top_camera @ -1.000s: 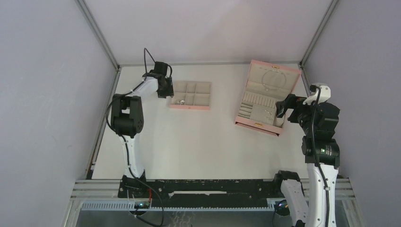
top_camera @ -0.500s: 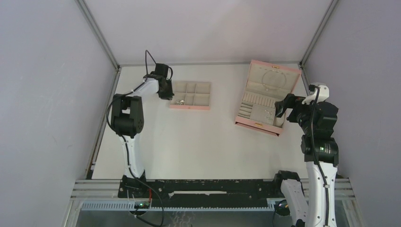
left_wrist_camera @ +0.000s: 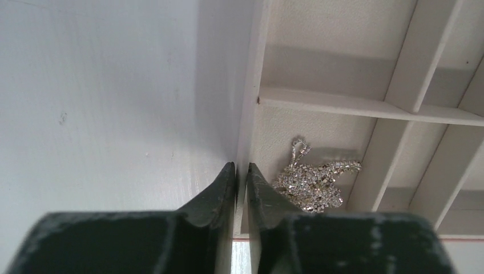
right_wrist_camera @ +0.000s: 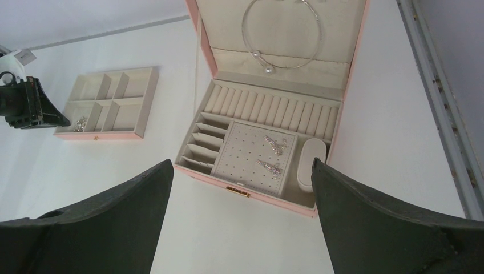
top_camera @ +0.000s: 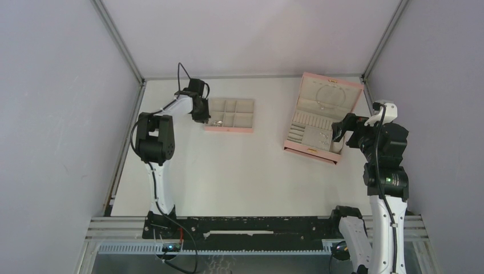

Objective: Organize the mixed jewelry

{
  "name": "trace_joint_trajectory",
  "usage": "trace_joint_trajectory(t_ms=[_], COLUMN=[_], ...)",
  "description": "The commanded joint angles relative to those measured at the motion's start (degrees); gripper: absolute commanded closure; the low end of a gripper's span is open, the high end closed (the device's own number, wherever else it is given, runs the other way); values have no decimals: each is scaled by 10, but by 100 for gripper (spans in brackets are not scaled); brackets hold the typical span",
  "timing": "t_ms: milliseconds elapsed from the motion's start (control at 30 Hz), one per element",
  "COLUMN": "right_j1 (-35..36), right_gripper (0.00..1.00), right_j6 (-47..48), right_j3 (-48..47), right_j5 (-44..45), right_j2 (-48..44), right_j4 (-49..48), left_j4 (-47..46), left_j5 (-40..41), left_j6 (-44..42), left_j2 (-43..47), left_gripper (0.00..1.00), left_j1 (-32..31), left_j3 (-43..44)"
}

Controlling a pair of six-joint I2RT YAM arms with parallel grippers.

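A sparkly silver chain cluster (left_wrist_camera: 311, 185) lies in the front-left compartment of the pink compartment tray (top_camera: 229, 130); it also shows in the right wrist view (right_wrist_camera: 79, 123). My left gripper (left_wrist_camera: 241, 165) is shut on the tray's left wall (left_wrist_camera: 251, 97), one finger outside it and one inside. The thin silver wire hoop (right_wrist_camera: 267, 69) rests in the raised lid of the open pink box (top_camera: 311, 152). Two small sparkly pieces (right_wrist_camera: 275, 144) sit on the box's dotted pad. My right gripper (right_wrist_camera: 241, 162) is open and empty, held high at the right edge of the box.
The tray's other compartments (right_wrist_camera: 117, 85) look empty. The box has ring rolls (right_wrist_camera: 268, 105) and small slots (right_wrist_camera: 202, 140). Grey walls and metal frame rails (top_camera: 122, 45) close in the table on the left, back and right.
My left gripper has shifted slightly right and nearer, onto the tray's left wall. My right arm has barely moved.
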State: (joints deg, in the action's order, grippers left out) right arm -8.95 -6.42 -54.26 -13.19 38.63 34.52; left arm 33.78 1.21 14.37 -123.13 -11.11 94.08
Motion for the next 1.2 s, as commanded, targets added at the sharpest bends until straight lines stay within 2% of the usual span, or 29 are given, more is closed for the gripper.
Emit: trace_joint_trajectory(t_ms=[0, 100, 267, 367, 467, 667, 1033, 1167], right_j1=[2, 2, 2, 1, 0, 2, -1, -14], right_gripper=[0, 0, 0, 0, 0, 4, 3, 9], right_j6=[-6, -6, -11, -44, -15, 1, -30, -87], right_j3=[-2, -2, 3, 26, 35, 36, 36, 44], right_j5=[-2, -5, -15, 36, 8, -42, 48, 84], right_j2=[-8, -8, -5, -11, -21, -31, -57, -51], right_j4=[-14, -14, -15, -25, -26, -12, -6, -23], left_j4=[0, 2, 8, 19, 21, 36, 50, 41], left_j5=[-7, -6, -8, -34, -42, -32, -60, -65], left_j6=[-13, -14, -26, -37, -46, -55, -25, -9], left_j2=[4, 15, 43, 63, 94, 183, 342, 373], left_gripper=[89, 99, 100, 100, 100, 100, 100, 100], left_j1=[-4, -5, -6, -10, -22, -81, -173, -232], left_j3=[22, 20, 10, -5, -38, -117, -291, -322])
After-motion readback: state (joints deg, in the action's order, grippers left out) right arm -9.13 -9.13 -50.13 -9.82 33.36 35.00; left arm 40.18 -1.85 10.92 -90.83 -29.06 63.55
